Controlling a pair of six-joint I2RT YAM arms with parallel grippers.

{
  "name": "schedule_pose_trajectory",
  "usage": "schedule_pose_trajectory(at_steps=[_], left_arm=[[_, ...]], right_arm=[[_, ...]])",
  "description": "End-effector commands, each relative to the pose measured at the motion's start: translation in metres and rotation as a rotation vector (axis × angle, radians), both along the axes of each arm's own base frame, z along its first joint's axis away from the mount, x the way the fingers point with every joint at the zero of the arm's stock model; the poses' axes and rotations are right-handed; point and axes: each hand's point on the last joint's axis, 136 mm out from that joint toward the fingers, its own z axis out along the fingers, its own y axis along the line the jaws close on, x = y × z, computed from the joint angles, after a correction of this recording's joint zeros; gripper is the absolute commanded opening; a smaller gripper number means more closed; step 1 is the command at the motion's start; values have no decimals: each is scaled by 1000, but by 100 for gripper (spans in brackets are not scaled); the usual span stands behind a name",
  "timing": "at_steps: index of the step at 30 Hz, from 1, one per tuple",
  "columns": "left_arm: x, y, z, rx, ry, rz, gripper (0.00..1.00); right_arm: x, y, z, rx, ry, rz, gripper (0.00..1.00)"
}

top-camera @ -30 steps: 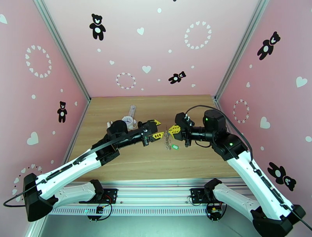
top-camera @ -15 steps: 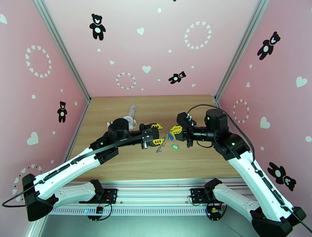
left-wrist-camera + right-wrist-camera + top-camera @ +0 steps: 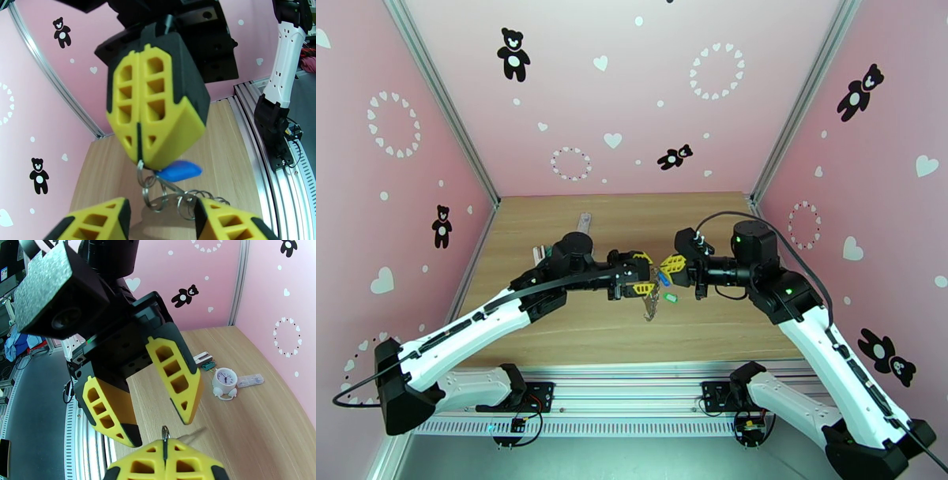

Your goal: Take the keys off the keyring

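Tabletop (image 3: pixel 577 331) of pale wood lies under both arms. Over it the left gripper (image 3: pixel 642 274) meets the right gripper (image 3: pixel 665 270) tip to tip. The left gripper's two yellow fingers are spread wide and clamp nothing. The right gripper's fingers are pressed flat together, pinching a thin wire of the keyring (image 3: pixel 173 199), whose silvery links dangle just below those closed tips, in the air above the wood. A white dial-faced clock (image 3: pixel 224 379) stands on the tabletop well apart from the right gripper, beyond the left gripper. The blue key (image 3: pixel 178 172) hangs among the links just under the right gripper's tips. The green key (image 3: pixel 671 298) lies on the tabletop just nearward of the right gripper, apart from the loop.
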Motion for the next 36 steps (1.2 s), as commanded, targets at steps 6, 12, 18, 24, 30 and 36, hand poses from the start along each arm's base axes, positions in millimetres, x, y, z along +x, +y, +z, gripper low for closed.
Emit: schedule_pose_trajectory(at_steps=[6, 12, 18, 24, 30, 36], left_arm=[[-4, -6, 3, 3, 18, -72, 49], [-5, -8, 4, 5, 21, -90, 48], [-5, -7, 4, 2, 27, -103, 44], [-7, -9, 4, -7, 47, -126, 38], [-7, -13, 1, -2, 66, -149, 39], [-6, -17, 1, -10, 94, -159, 34]], right_arm=[[-11, -1, 19, 28, -46, 41, 0], [-13, 0, 20, 32, -45, 55, 0], [-15, 1, 23, 41, -42, 71, 0], [-17, 1, 24, 43, -39, 84, 0], [-19, 1, 23, 36, -35, 89, 0], [-19, -1, 20, 25, -35, 79, 0]])
